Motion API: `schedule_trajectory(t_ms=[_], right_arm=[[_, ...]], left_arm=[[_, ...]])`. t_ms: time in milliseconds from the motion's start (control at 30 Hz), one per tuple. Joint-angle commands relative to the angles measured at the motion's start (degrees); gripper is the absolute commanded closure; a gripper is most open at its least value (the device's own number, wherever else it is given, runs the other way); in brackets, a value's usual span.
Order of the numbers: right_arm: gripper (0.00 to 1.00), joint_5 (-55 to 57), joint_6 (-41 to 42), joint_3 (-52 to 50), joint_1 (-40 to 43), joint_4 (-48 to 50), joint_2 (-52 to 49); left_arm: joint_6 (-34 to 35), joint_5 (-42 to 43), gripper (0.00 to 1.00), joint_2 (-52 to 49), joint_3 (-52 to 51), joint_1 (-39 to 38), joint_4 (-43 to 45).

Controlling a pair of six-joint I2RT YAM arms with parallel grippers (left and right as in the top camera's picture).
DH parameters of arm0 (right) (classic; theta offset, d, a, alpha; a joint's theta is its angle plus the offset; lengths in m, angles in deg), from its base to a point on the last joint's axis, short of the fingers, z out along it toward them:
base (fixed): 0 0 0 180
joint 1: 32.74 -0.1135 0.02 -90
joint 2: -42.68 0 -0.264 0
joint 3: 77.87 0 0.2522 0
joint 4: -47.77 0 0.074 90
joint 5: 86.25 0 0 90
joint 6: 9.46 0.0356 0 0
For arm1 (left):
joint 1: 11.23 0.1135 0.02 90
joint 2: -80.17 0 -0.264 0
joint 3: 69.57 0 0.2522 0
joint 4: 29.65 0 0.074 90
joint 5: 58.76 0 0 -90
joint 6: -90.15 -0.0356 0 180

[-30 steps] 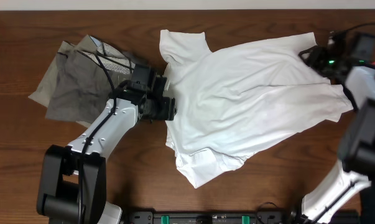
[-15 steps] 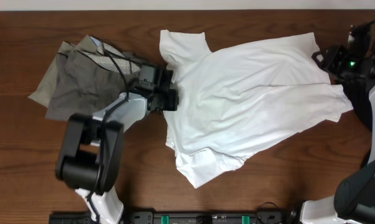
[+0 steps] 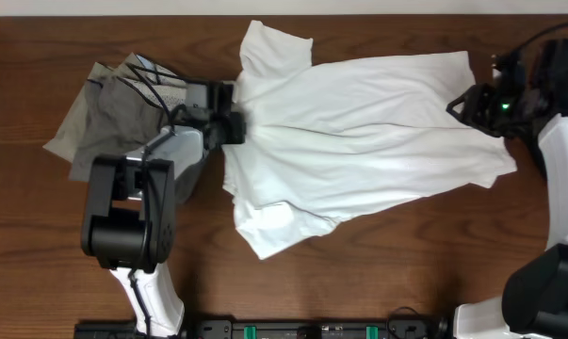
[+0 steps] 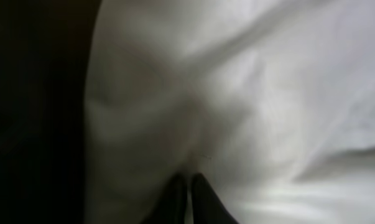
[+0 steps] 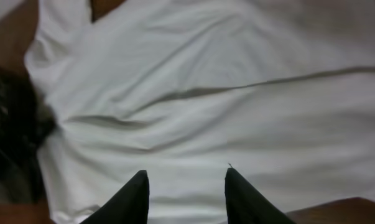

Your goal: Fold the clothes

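The clothes lie on the dark wooden table. A white T-shirt [image 3: 368, 132] is spread across the middle, with one sleeve at the far side and another at the near left. My left gripper [image 3: 235, 124] is shut on the shirt's left edge; in the left wrist view its closed gripper [image 4: 188, 180] pinches white cloth [image 4: 249, 93]. My right gripper [image 3: 461, 102] hovers over the shirt's far right corner. In the right wrist view the right gripper [image 5: 186, 171] stands open over flat cloth [image 5: 206, 93]. Crumpled grey-khaki trousers [image 3: 105, 122] lie at the left.
My left arm [image 3: 161, 160] reaches across the near edge of the trousers. My right arm [image 3: 566, 160] runs along the table's right edge. A black rail [image 3: 312, 330] lines the front edge. Bare wood [image 3: 406, 264] shows in front of the shirt.
My left gripper has shut on the shirt's left edge and drawn it left and towards the back, shifting the whole shirt left. My right gripper has risen over the shirt's corner.
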Motion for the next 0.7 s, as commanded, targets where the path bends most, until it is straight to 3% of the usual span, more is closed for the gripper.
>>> schedule_trajectory(t_ms=[0, 67, 167, 300, 667], right_arm=[[0.52, 7.8, -1.3, 0.2, -2.8, -0.3, 1.1], [0.44, 11.3, 0.1, 0.1, -3.1, -0.7, 0.8], [0.42, 14.2, 0.8, -0.1, -2.6, -2.0, -0.5], [0.32, 16.4, 1.6, -0.2, -0.6, -4.3, -4.1], [0.34, 17.3, 2.7, -0.2, 10.0, -1.0, -15.7]], left_arm=[[-1.7, -1.0, 0.86, -1.1, 5.4, 1.3, -3.0], [-2.3, -0.1, 0.78, -1.0, 8.5, 1.3, -6.5], [-2.5, -0.1, 0.67, -0.7, 12.9, 1.2, -12.9], [-2.5, -0.1, 0.50, 1.0, 17.9, 1.2, -21.9], [-2.5, 0.0, 0.43, 14.9, 23.0, 0.5, -45.0]])
